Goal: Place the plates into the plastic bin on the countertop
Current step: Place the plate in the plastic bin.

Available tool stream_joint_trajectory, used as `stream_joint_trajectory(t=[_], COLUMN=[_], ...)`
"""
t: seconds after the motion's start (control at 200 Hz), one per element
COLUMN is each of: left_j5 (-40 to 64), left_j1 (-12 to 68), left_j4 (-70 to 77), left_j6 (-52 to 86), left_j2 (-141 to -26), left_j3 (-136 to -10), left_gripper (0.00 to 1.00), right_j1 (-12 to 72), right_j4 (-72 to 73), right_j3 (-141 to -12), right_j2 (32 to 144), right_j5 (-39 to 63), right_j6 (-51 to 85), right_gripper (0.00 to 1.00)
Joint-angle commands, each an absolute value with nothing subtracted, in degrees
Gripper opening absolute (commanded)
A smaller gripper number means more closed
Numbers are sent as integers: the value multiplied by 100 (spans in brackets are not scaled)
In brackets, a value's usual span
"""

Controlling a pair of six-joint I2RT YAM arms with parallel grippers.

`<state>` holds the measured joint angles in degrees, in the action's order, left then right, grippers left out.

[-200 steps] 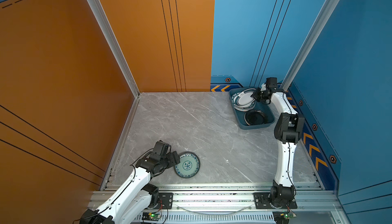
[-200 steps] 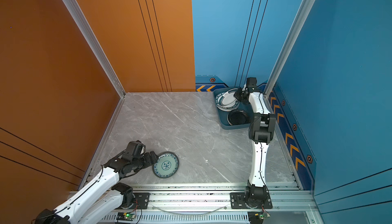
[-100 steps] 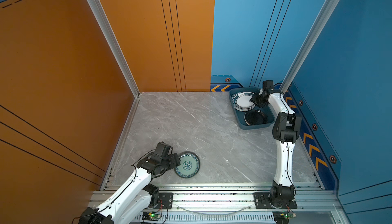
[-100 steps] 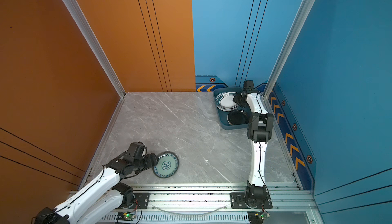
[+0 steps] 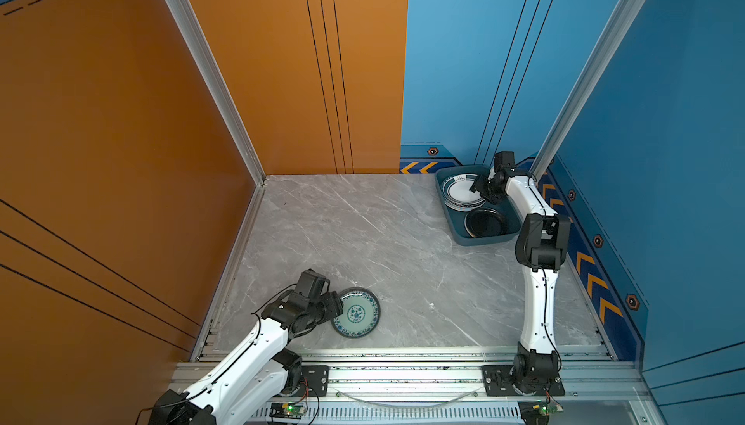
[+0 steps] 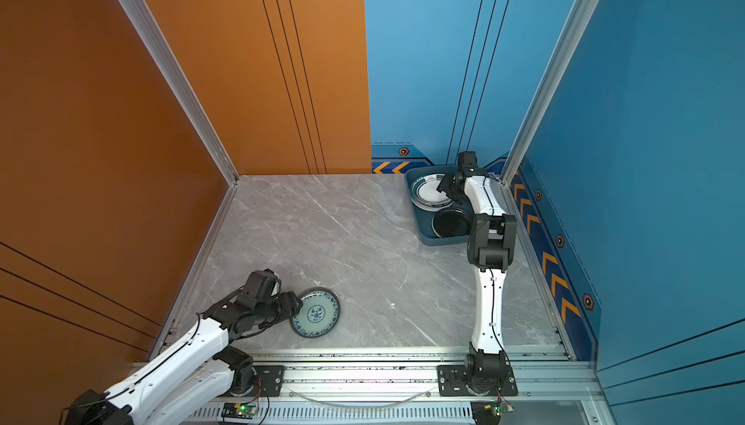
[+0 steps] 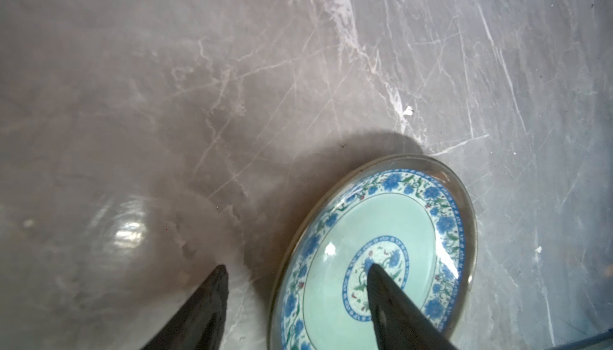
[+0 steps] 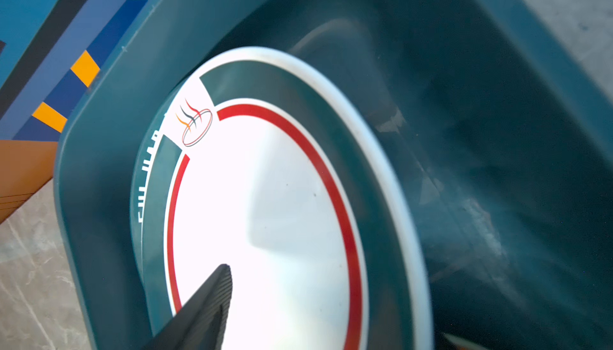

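A grey marble tabletop (image 5: 363, 233) fills a booth with an orange wall (image 5: 282, 60) on one side and a blue wall (image 5: 463, 60) on the other.

In both top views the bin (image 5: 453, 223) stands in the far corner by the blue wall. It holds a stack topped by a white plate (image 5: 459, 191), with a black plate (image 5: 483, 223) beside it. How many plates lie in the stack I cannot tell. Only one floral plate (image 5: 356, 314) lies outside the bin, flat on the tabletop near the front rail (image 5: 403, 352), so the job looks nearly done. The left end effector (image 5: 338, 307) is at that plate's rim, and the right end effector (image 5: 477, 193) hangs over the white plate.

In the left wrist view the fingers (image 7: 205, 305) stand apart, one above the floral plate's middle and one outside its rim. They grip nothing yet.

In the right wrist view the fingers (image 8: 205, 308) are spread and empty, and the white plate lies in the bin below.
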<state>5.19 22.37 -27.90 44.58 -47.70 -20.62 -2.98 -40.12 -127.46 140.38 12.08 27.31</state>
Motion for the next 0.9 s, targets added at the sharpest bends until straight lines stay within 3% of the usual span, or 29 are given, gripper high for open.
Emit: stream_joint_trajectory(t=[0.0, 0.11, 0.476, 0.896], left_j5=[671, 703, 668, 703], left_j1=[2303, 2351, 2421, 2461], left_j4=[-2722, -2664, -2637, -2585], left_j6=[4465, 4465, 4474, 4456], left_j2=[-4809, -4838, -4878, -4895], left_j3=[-1960, -1934, -1928, -1852], left_gripper=[64, 59, 58, 42], right_j1=[-343, -334, -251, -106], right_j4=[-4691, -4763, -4930, -4985], right_j3=[-12779, -12779, -12788, -12588], right_j2=[13839, 13785, 13501, 12894], right_j5=[586, 437, 173, 121], right_j6=[2569, 2518, 2367, 2250], right_gripper=[71, 73, 77, 77])
